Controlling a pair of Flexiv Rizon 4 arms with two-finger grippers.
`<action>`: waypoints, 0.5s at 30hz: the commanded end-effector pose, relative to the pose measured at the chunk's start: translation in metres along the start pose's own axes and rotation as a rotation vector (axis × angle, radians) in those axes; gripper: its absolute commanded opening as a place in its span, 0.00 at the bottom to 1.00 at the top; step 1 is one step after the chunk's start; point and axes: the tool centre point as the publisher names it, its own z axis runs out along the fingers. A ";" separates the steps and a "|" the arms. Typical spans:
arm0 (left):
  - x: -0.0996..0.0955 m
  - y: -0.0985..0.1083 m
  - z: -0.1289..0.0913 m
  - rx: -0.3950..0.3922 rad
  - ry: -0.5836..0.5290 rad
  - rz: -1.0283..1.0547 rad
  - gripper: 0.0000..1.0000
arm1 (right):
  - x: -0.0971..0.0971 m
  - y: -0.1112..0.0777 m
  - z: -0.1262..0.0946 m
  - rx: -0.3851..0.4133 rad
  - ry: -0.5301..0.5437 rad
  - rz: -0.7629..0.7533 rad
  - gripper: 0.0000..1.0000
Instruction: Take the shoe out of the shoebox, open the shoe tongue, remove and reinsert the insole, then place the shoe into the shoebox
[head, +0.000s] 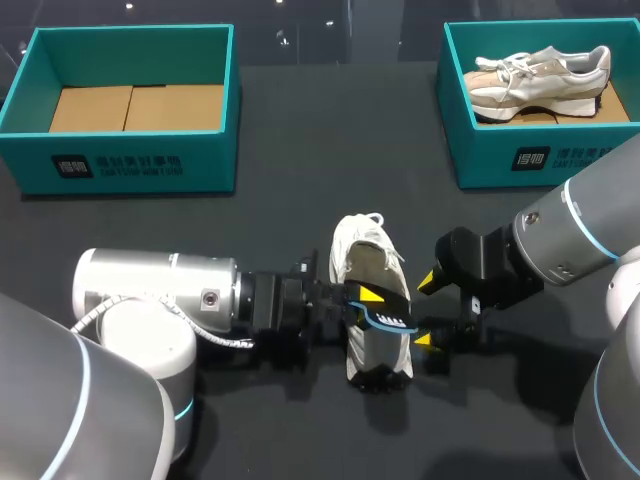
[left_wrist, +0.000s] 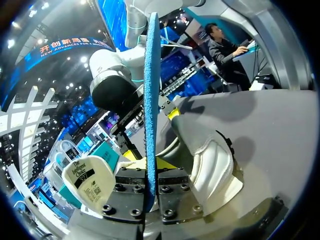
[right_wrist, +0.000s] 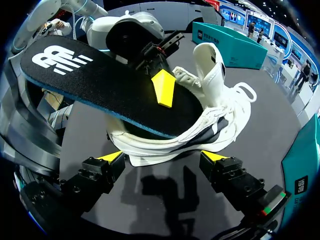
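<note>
I see a dark, matte table (head: 300, 160). At its far edge stand two teal boxes. The left box (head: 120, 165) shows only a cardboard floor. The right box (head: 500, 165) holds a second shoe (head: 540, 75) standing on its sole.

My left gripper (head: 370, 298) comes in low from the side and is clamped on a black insole (right_wrist: 100, 85) with a blue edge. One yellow tip presses on the insole's top face.

Directly under that gripper, a white shoe (head: 362, 250) sits sole-down on the table, well apart from both boxes. Its long axis runs from me toward the far edge, and I cannot tell which end is the toe. Its tongue stands upright. One end of the insole is tucked into the shoe's opening, and the logo end rises out toward me.

My right gripper (head: 426, 310) is spread wide and grasps nothing. The shoe's side lies just ahead of its fingers.
</note>
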 end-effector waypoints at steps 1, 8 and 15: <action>0.001 0.010 0.004 -0.016 -0.004 -0.004 0.00 | 0.002 0.000 0.000 0.003 -0.003 0.000 1.00; -0.002 0.023 0.005 -0.044 -0.009 -0.023 0.00 | 0.002 0.000 0.000 0.003 -0.003 0.000 1.00; -0.003 0.024 0.005 -0.052 -0.007 -0.033 0.00 | 0.002 0.000 0.000 0.003 -0.003 0.000 1.00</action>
